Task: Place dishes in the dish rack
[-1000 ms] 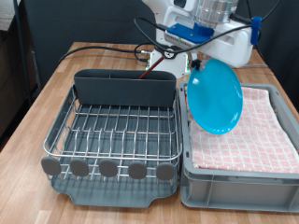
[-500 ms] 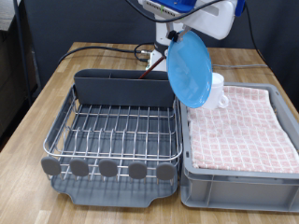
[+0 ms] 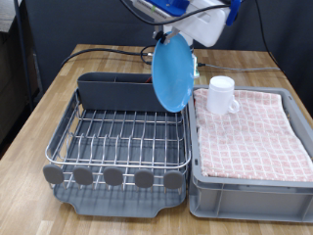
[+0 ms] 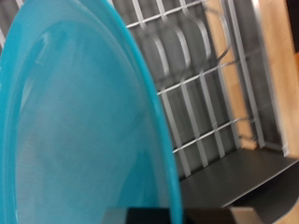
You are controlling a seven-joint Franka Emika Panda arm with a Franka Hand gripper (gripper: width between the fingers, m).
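Note:
My gripper (image 3: 166, 35) is shut on the top edge of the round bright-blue plate (image 3: 170, 72) and holds it on edge in the air, over the side of the dish rack (image 3: 117, 137) that is at the exterior view's right, near its tall grey end compartment (image 3: 127, 93). In the wrist view the plate (image 4: 75, 131) fills most of the picture, with the rack's chrome wires (image 4: 201, 84) behind it. The small white mug (image 3: 223, 94) stands on the pink checked cloth. The red-brown stick is mostly out of view.
A grey plastic bin (image 3: 249, 186) lined with pink checked cloth (image 3: 249, 132) sits at the exterior view's right of the rack. Both stand on a wooden table (image 3: 29, 137). Black cables (image 3: 98, 51) lie behind the rack.
The gripper has carried the blue plate up and towards the exterior view's left, from above the cloth-lined bin to above the rack's edge. The mug has come into view.

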